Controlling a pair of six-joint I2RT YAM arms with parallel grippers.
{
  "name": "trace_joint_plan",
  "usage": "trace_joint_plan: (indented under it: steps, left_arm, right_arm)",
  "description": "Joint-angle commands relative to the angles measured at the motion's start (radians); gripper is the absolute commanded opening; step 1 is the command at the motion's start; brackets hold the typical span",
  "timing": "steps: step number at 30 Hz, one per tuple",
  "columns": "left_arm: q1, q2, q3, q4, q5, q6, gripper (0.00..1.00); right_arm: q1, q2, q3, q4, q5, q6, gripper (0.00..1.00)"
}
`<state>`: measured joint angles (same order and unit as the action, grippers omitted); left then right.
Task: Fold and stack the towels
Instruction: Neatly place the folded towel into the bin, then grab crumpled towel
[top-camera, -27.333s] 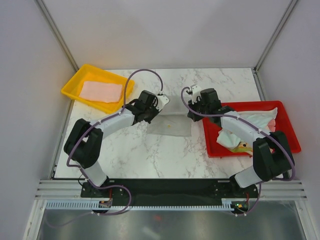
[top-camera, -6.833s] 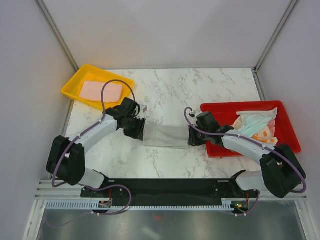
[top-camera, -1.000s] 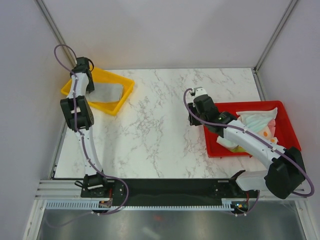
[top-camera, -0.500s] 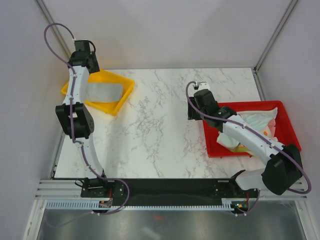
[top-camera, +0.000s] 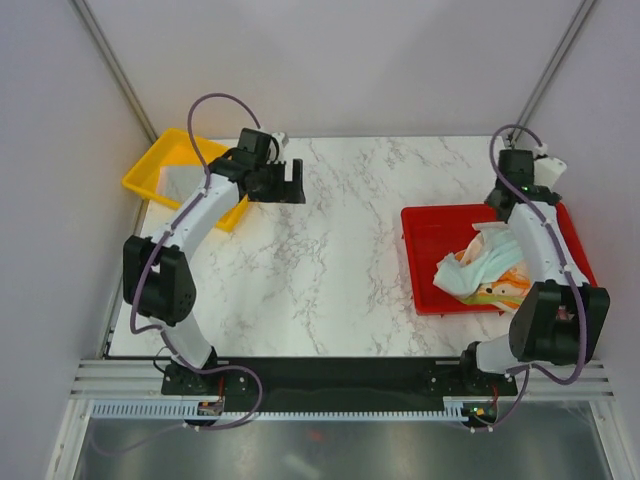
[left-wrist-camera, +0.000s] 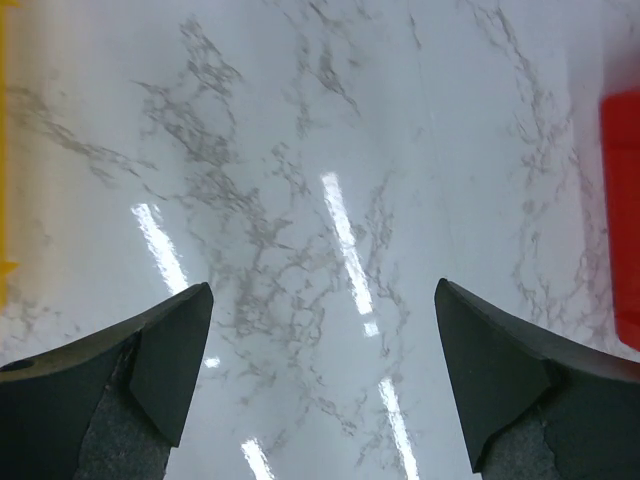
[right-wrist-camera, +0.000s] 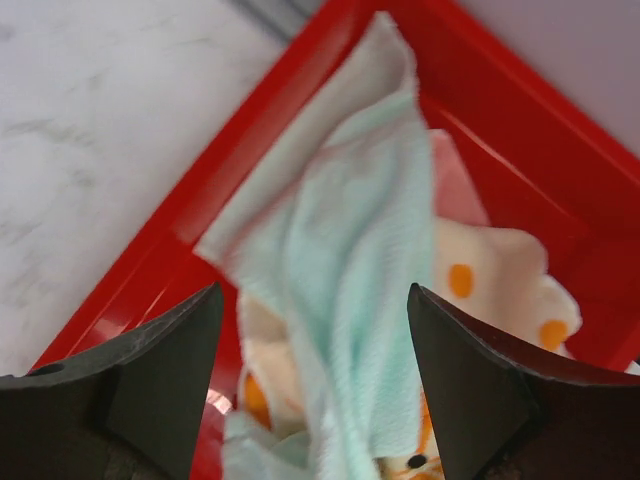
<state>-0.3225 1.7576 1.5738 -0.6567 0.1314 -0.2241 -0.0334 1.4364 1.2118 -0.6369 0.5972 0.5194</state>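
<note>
A loose heap of towels lies in the red tray (top-camera: 425, 232): a mint green towel (top-camera: 480, 262) (right-wrist-camera: 370, 250) on top, a cream towel with orange shapes (top-camera: 500, 292) (right-wrist-camera: 500, 280) under it, and a bit of pale pink towel (right-wrist-camera: 455, 190). A grey towel (top-camera: 182, 182) lies flat in the yellow tray (top-camera: 150, 172). My left gripper (top-camera: 285, 182) (left-wrist-camera: 322, 288) hangs open over bare marble just right of the yellow tray, with nothing in it. My right gripper (top-camera: 527, 183) (right-wrist-camera: 315, 290) hovers open above the heap at the red tray's far end, holding nothing.
The marble table (top-camera: 330, 250) spans the space between the two trays. The left wrist view catches the red tray's edge (left-wrist-camera: 622, 200) at its right border. Grey walls and metal posts close in the back and sides.
The left gripper has swung right, from over the yellow tray to over the marble. The right gripper has moved from the red tray's left side to its far right end. Both jaws have opened wider.
</note>
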Motion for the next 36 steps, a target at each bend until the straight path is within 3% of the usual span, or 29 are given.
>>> trace_joint_plan:
  steps: [1, 10, 13, 17, 19, 20, 21, 22, 28, 32, 33, 35, 36]
  left_arm:
    - [-0.062, -0.119, -0.053, 0.035, 0.111, -0.023, 1.0]
    - [-0.092, -0.196, -0.104, 0.029, 0.106, -0.023, 0.99]
    - [-0.092, -0.199, -0.112, 0.032, 0.093, -0.018, 0.98]
    - [-0.092, -0.199, -0.118, 0.032, 0.094, -0.027, 0.96]
    - [-0.093, -0.198, -0.12, 0.035, 0.099, -0.035, 0.96]
    - [-0.095, -0.199, -0.12, 0.034, 0.099, -0.035, 0.96]
    - [-0.095, -0.198, -0.121, 0.035, 0.1, -0.038, 0.96]
    - [-0.095, -0.201, -0.123, 0.037, 0.105, -0.041, 0.95]
    - [-0.096, -0.224, -0.14, 0.037, 0.105, -0.041, 0.95]
    - [-0.082, -0.242, -0.132, 0.037, 0.105, -0.041, 0.95]
    - [-0.067, -0.251, -0.132, 0.037, 0.105, -0.041, 0.95]
    - [-0.047, -0.265, -0.124, 0.108, 0.161, -0.139, 1.0]
    - [-0.026, -0.286, -0.13, 0.108, 0.162, -0.139, 1.0]
  right_arm:
    - [-0.173, 0.035, -0.024, -0.038, 0.015, 0.036, 0.82]
    - [-0.376, 0.171, -0.087, 0.124, -0.208, 0.039, 0.73]
    - [-0.395, 0.203, -0.083, 0.164, -0.255, 0.008, 0.58]
    - [-0.393, 0.185, -0.02, 0.146, -0.267, -0.032, 0.25]
    - [-0.382, 0.112, -0.006, 0.135, -0.266, -0.045, 0.22]
    - [-0.379, 0.09, 0.021, 0.126, -0.255, -0.048, 0.17]
    - [-0.376, 0.07, 0.037, 0.111, -0.258, -0.056, 0.03]
    - [-0.376, 0.041, 0.072, 0.102, -0.269, -0.073, 0.0]
    - [-0.315, -0.03, 0.253, -0.01, -0.387, -0.09, 0.0]
    - [-0.263, -0.036, 0.469, -0.024, -0.696, -0.038, 0.0]
    - [-0.216, -0.036, 0.495, 0.014, -0.865, -0.018, 0.0]
    - [-0.124, -0.025, 0.581, 0.034, -0.959, 0.001, 0.0]
    - [0.001, -0.018, 0.609, 0.023, -0.967, -0.001, 0.0]
